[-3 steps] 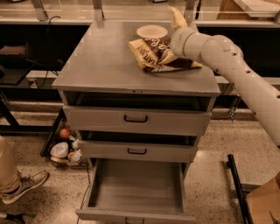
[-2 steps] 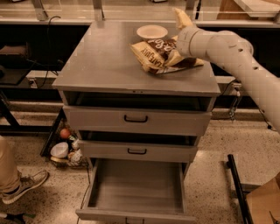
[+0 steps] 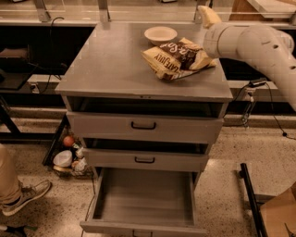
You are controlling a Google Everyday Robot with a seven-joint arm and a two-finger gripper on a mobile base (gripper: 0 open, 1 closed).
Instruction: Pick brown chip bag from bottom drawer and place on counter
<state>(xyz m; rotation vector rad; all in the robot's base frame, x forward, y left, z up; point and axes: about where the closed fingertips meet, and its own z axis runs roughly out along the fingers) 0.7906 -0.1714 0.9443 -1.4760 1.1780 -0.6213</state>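
The brown chip bag [image 3: 178, 58] lies crumpled on the counter [image 3: 115, 60], at its back right, just in front of a small white bowl [image 3: 160, 34]. My gripper [image 3: 208, 16] is at the end of the white arm [image 3: 252, 41], above the counter's back right corner. It is to the right of the bag and a little above it, and it is not touching the bag. The bottom drawer [image 3: 143, 199] is pulled out and its tray shows only a bare floor.
Two wider drawers with black handles [image 3: 143, 125] sit above the open one. Floor clutter [image 3: 69, 157] and a person's shoe [image 3: 25, 196] are at the left. A black bar [image 3: 249, 199] and a cardboard box [image 3: 277, 213] are at the right. A pale ledge with metal posts [image 3: 104, 9] runs behind.
The arm has drawn back to the right, off the chip bag. The bag stays on the counter but has shifted a little to the right.
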